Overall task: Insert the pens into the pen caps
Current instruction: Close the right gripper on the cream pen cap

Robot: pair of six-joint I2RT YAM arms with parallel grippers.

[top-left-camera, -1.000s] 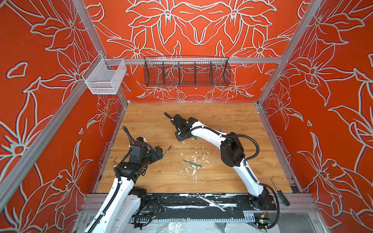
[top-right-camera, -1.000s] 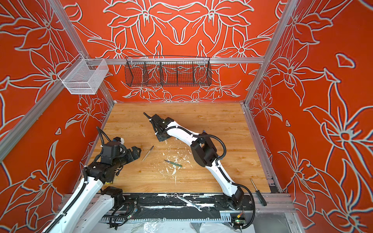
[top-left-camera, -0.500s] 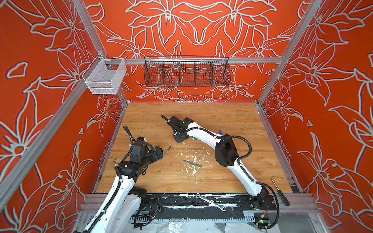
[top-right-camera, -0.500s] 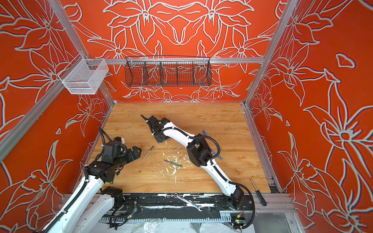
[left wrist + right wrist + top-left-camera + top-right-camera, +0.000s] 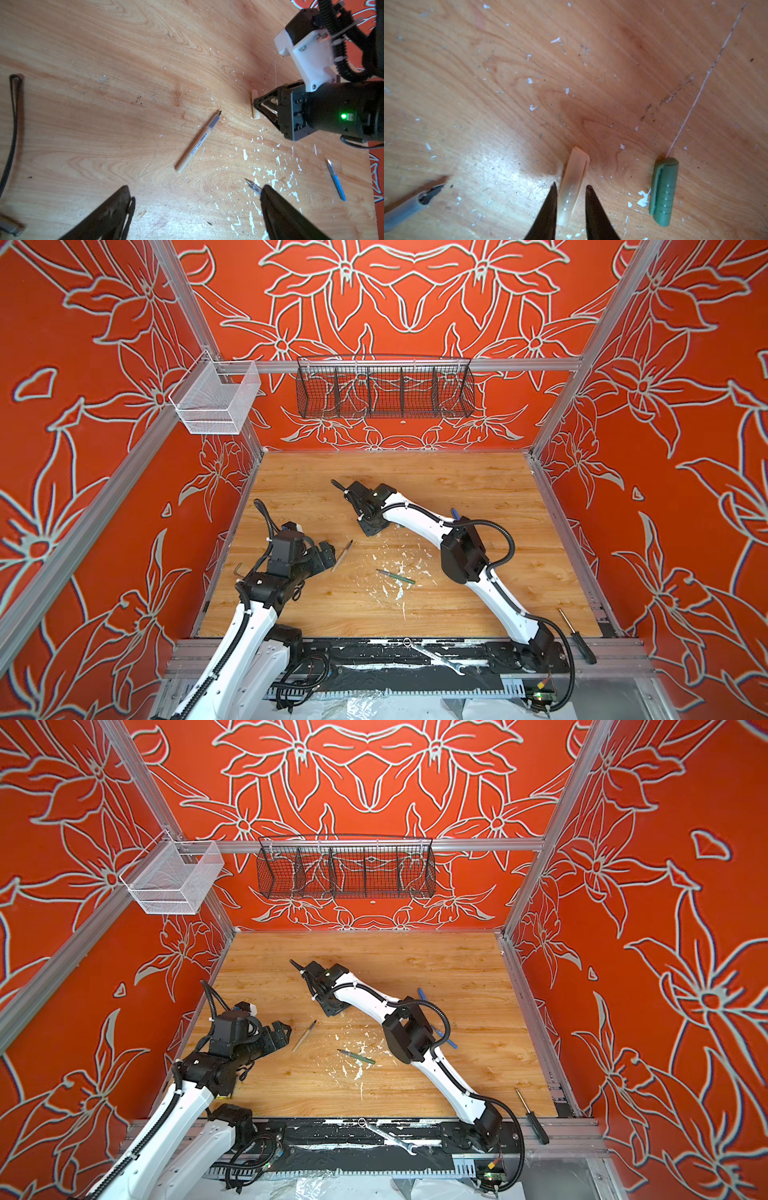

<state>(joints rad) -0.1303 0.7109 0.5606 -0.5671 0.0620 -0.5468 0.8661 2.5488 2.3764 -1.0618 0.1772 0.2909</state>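
Note:
In the right wrist view a beige pen cap (image 5: 575,180) lies on the wooden table, and my right gripper (image 5: 571,185) is shut on it, one finger on each side. The left wrist view shows the same beige pen cap (image 5: 255,106) at that gripper's tips. A green pen cap (image 5: 664,191) lies close beside it. The beige pen (image 5: 343,555) lies just ahead of my left gripper (image 5: 328,551), which is wide open and empty. The green pen (image 5: 395,576) rests mid-table among white flecks. The right arm partly hides the blue pen (image 5: 451,1042). A blue cap shows.
A bent hex key (image 5: 237,570) lies by the left wall. A silver wrench (image 5: 434,657) and a screwdriver (image 5: 575,637) rest on the front rail. A white wire basket (image 5: 216,400) and a black one (image 5: 384,391) hang on the walls above.
The right arm's elbow has swung left and lower, and its wrist has shifted slightly left. Its jaws have narrowed a little onto the beige cap. The left arm has hardly moved.

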